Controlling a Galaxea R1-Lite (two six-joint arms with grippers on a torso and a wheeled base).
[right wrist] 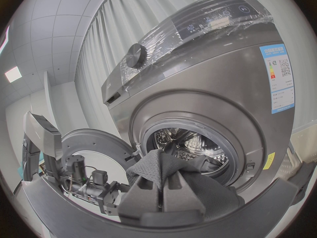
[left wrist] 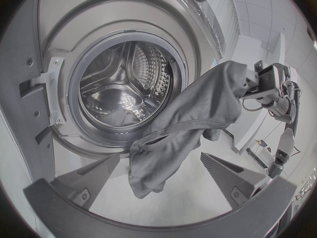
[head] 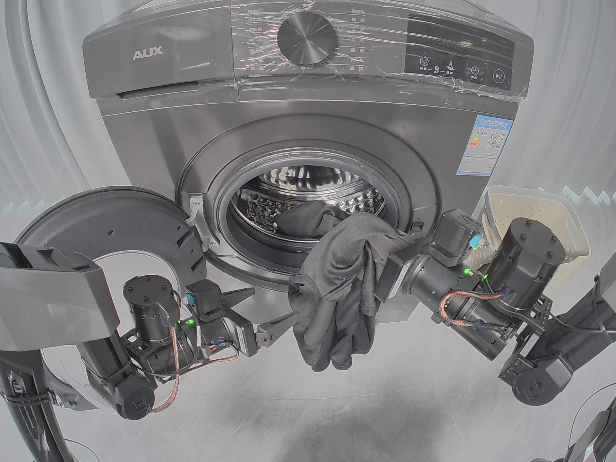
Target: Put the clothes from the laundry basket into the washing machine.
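Head view: a dark grey garment (head: pixel 340 290) hangs from the right gripper (right wrist: pixel 161 190), which is clamped on its top fold just in front of the washing machine (head: pixel 160 129) opening. Another dark piece (head: pixel 311 216) lies in the drum (head: pixel 308 178) beyond. The left gripper (head: pixel 274 305), jaws spread and holding nothing, sits just beside the hanging cloth's lower edge with the open door (head: pixel 96 226) behind it, and the cream laundry basket (head: pixel 545 210) stands behind the right gripper.

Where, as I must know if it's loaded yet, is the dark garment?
Head view: the dark garment hangs centre, just outside the washing machine, clamped in the right gripper, with the open left gripper to its left.
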